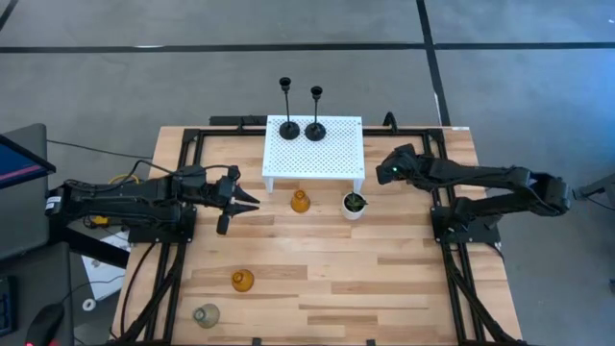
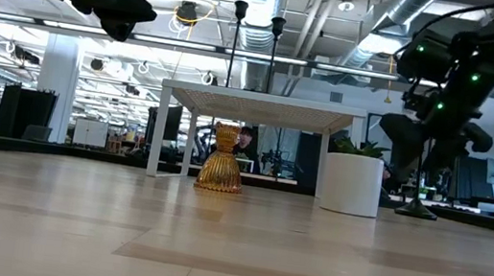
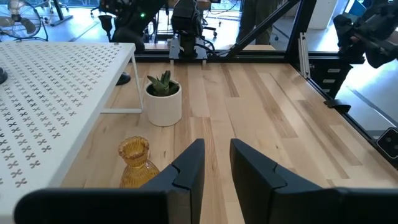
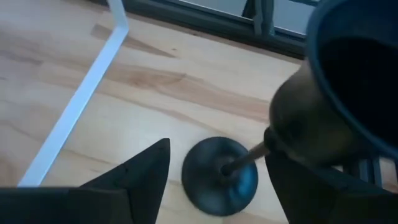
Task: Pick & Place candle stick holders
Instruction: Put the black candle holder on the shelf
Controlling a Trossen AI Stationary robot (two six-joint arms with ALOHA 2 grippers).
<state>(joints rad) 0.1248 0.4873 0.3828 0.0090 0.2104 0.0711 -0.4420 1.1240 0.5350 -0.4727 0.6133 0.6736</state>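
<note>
The right wrist view shows a third black holder [image 4: 224, 171] standing upright on the table, between the right gripper's [image 4: 214, 180] spread fingers beside the white rack's [image 1: 313, 154] leg. Two black holders [image 1: 288, 125] stand upright on the rack's far edge. The left gripper [image 1: 248, 204] hovers, fingers slightly apart, near an amber holder [image 1: 300, 201]; open table lies ahead.

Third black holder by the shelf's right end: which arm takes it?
Right. The right claw is open directly above the black holder, its stem between the fingers. The left claw is across the table near the amber holder.
</note>
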